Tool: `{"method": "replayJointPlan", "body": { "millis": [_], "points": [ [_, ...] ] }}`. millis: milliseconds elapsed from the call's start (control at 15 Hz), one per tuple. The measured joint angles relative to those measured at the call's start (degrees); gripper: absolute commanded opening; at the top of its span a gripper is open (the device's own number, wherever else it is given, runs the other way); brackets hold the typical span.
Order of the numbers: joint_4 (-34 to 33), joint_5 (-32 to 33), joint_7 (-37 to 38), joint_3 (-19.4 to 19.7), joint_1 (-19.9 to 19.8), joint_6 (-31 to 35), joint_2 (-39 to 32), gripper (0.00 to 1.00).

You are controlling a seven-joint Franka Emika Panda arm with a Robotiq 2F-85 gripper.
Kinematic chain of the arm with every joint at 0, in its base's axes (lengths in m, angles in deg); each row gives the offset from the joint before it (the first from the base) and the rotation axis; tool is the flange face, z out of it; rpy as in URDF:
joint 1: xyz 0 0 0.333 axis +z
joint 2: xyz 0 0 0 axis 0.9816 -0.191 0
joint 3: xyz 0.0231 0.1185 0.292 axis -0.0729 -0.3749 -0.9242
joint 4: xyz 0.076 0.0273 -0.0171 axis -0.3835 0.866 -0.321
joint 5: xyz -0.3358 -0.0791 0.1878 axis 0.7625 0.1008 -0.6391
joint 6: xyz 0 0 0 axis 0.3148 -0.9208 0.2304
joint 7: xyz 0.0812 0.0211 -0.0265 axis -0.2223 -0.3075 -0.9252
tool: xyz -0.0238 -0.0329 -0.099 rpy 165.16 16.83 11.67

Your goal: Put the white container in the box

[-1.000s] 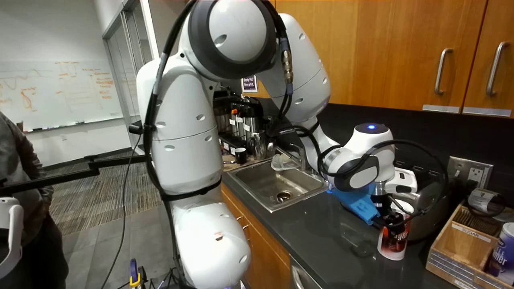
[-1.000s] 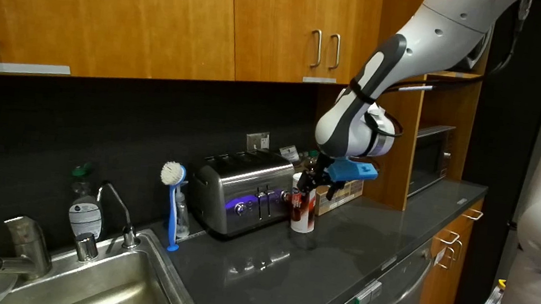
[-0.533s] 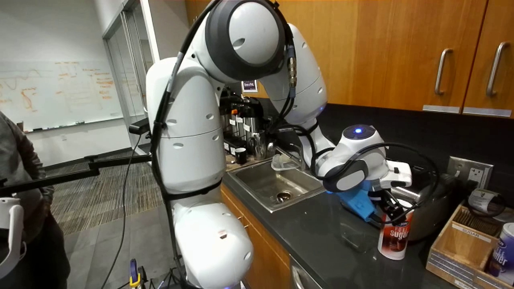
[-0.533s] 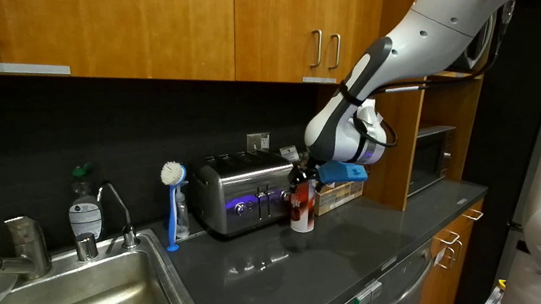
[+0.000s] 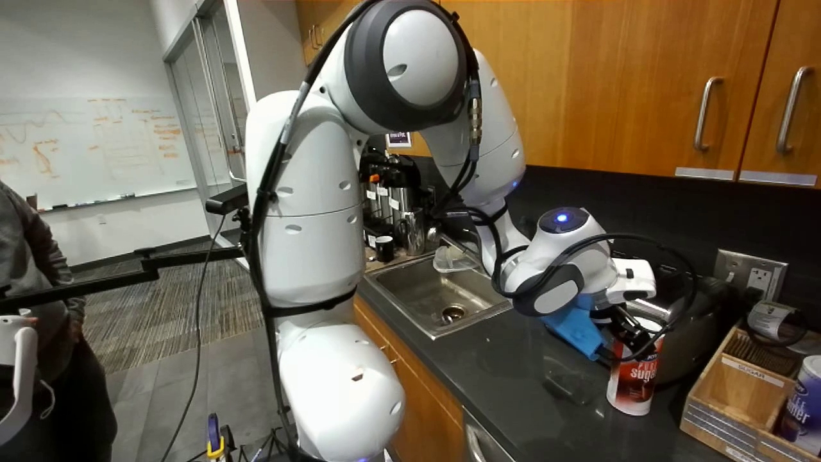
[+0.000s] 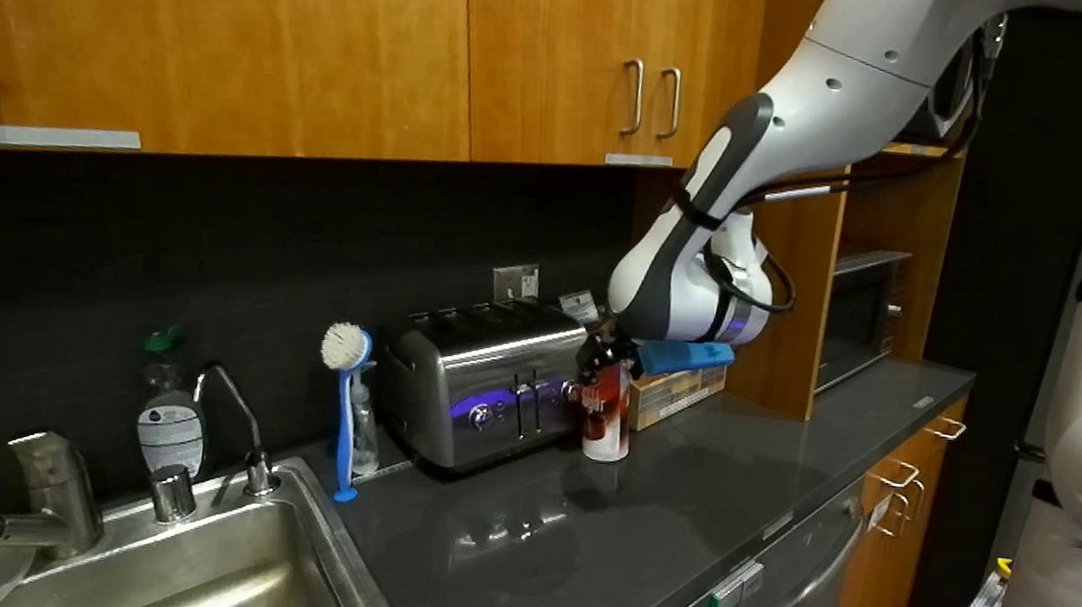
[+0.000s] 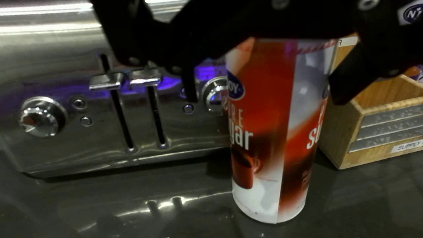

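The white container is a canister with a red sugar label. It stands upright on the counter in both exterior views and fills the middle of the wrist view. My gripper is open around its upper part. The left finger stands apart from the canister; the right finger is at its right edge, touch unclear. The gripper body hides the lid. The box, a tan wooden box with compartments, is beside the canister, partly hidden in an exterior view and cut off in the wrist view.
A silver toaster stands close beside the canister, also in the wrist view. A blue-and-white canister sits in the box's near compartment. The sink and a dish brush are beyond the toaster. Cabinets hang above.
The arm has moved level, and my gripper has moved in around the canister's top. The canister has shifted very slightly on the counter, rightward in an exterior view.
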Motion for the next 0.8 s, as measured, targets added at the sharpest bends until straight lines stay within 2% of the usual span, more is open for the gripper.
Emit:
{"method": "replayJointPlan", "body": {
  "millis": [267, 467, 800],
  "points": [
    [-0.1, 7.3, 4.9, 0.0, -0.8, 4.6, -1.1, 1.00],
    [-0.3, 8.6, 8.2, -1.0, -1.0, 6.1, -1.5, 1.00],
    [0.4, 13.7, 12.7, -2.5, -3.6, 9.2, -2.4, 1.00]
  ]
}}
